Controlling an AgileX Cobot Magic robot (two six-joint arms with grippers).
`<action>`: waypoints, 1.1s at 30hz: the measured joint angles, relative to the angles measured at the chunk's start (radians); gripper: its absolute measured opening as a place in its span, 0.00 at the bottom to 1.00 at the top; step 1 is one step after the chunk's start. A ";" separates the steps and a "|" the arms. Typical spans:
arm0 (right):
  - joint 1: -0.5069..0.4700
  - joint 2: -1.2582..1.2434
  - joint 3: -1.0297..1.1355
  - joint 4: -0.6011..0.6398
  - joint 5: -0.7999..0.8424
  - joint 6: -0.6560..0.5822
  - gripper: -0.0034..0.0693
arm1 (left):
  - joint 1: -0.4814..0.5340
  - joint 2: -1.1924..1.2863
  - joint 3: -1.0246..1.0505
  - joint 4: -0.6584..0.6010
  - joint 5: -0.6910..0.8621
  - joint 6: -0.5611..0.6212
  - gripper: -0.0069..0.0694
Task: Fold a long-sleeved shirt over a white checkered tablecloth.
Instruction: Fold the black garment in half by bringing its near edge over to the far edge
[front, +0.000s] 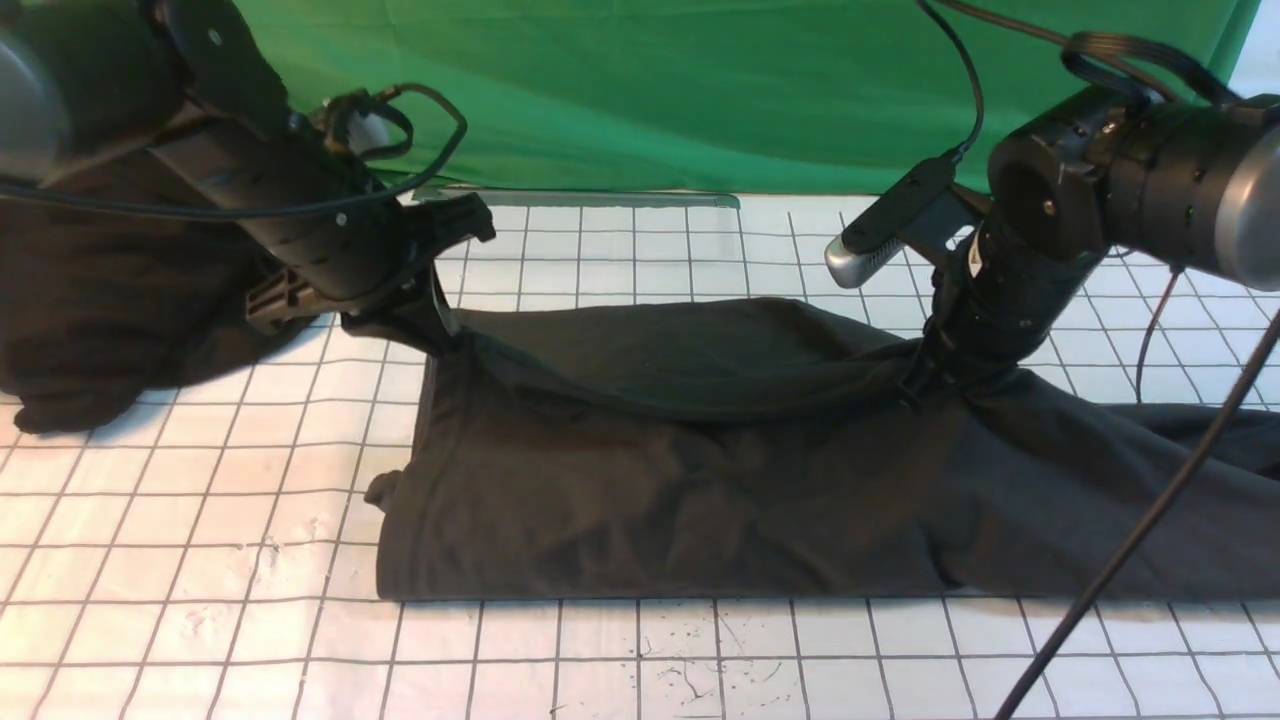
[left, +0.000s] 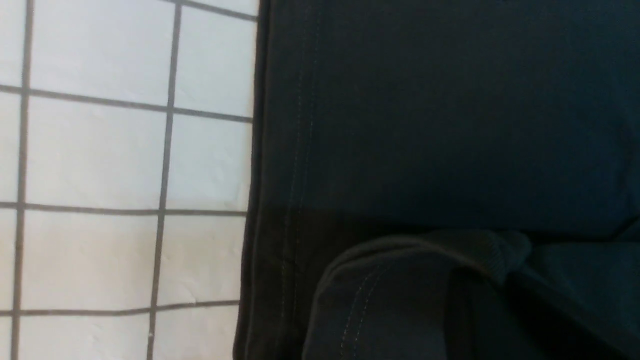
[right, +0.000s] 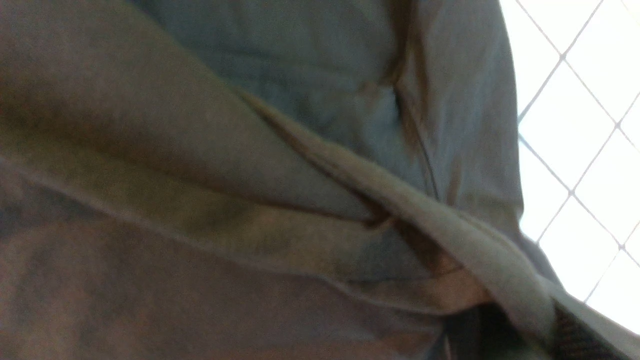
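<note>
The long-sleeved shirt (front: 700, 480) lies dark grey across the white checkered tablecloth (front: 200, 560), one sleeve trailing off to the right. Its cloth is raised in a slack fold between my two grippers. My left gripper (front: 440, 338) is shut on the fold's left end. My right gripper (front: 922, 378) is shut on bunched cloth at the far right. In the left wrist view the stitched hem of the shirt (left: 450, 125) runs beside the tablecloth (left: 100, 150). In the right wrist view, gathered folds of the shirt (right: 250, 150) hide the jaws.
A blacker heap of cloth (front: 100, 300) lies at the far left, under my left arm. A green backdrop (front: 700, 90) hangs behind the table. A black cable (front: 1150, 520) slants across the right sleeve.
</note>
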 joint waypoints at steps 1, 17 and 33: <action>0.000 0.001 0.000 0.000 -0.003 0.000 0.10 | 0.000 0.000 -0.001 0.001 0.000 -0.002 0.14; -0.023 0.117 -0.111 0.004 -0.116 0.002 0.12 | 0.080 0.123 -0.110 -0.046 -0.091 -0.037 0.18; -0.024 0.175 -0.126 0.004 -0.153 0.022 0.20 | 0.070 0.167 -0.144 -0.054 0.206 0.156 0.22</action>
